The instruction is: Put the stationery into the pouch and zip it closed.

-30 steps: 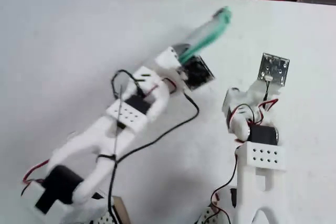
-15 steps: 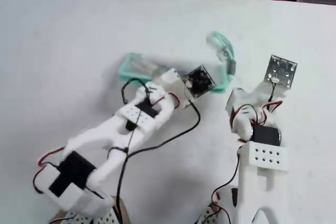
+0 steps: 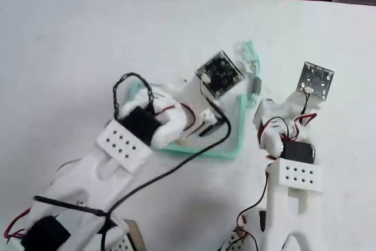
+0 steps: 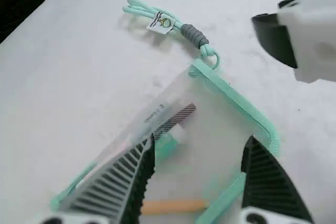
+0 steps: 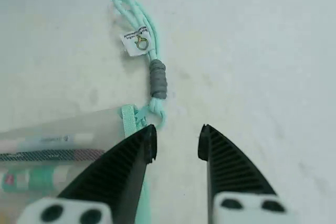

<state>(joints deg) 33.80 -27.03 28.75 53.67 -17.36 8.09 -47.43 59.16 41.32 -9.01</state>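
The clear pouch (image 3: 234, 138) with mint edging lies flat on the white table, partly under my left arm (image 3: 147, 127). Pens and an orange stick (image 4: 168, 205) show inside it. My left gripper (image 4: 199, 145) hangs open just above the pouch (image 4: 210, 114), with nothing between its fingers. A mint cord (image 4: 152, 17) with a grey bead (image 4: 192, 31) runs from the pouch's corner. My right gripper (image 5: 178, 129) is open beside that corner (image 5: 128, 115), its fingers on either side of the cord's (image 5: 137, 22) lower end, just below the grey bead (image 5: 158, 78).
The right arm (image 3: 288, 157) stands to the right of the pouch, with its camera plate (image 3: 317, 79) raised. The cord's loop (image 3: 249, 54) lies on the table beyond the pouch. Bare white table stretches to the left and the back.
One second ago the left arm held the pouch up in the air. It has brought the pouch down flat onto the table and drawn back over it. The right arm shifted slightly.
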